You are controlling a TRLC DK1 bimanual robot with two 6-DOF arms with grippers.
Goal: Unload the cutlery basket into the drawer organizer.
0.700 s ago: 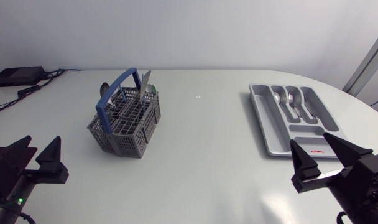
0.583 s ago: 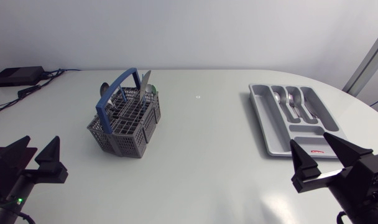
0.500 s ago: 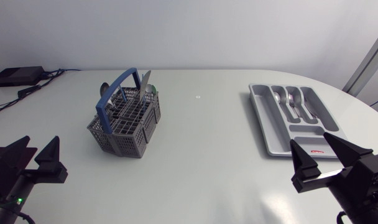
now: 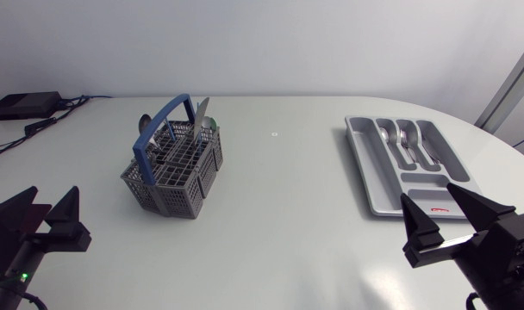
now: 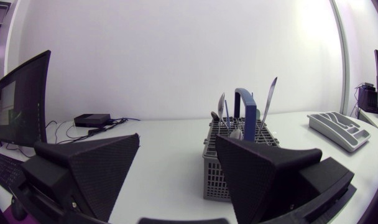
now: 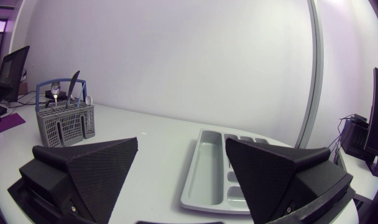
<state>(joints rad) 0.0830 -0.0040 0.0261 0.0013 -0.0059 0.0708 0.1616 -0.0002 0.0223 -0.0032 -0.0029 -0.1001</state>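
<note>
Jaws wide (left arm [image 4: 16,245], right arm [image 4: 495,250]) — cutlery basket [image 4: 171,185] well apart from drawer organizer [image 4: 376,176].

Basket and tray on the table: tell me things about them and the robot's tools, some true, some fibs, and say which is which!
1. The cutlery basket has a blue handle. True.
2. The drawer organizer is empty. False: some cutlery lies in it.
3. The left tool holds a spoon. False: it is open and holds nothing.
4. A knife sticks up out of the basket. True.
5. The right tool is inside the basket. False: it is open, near the organizer.
</note>
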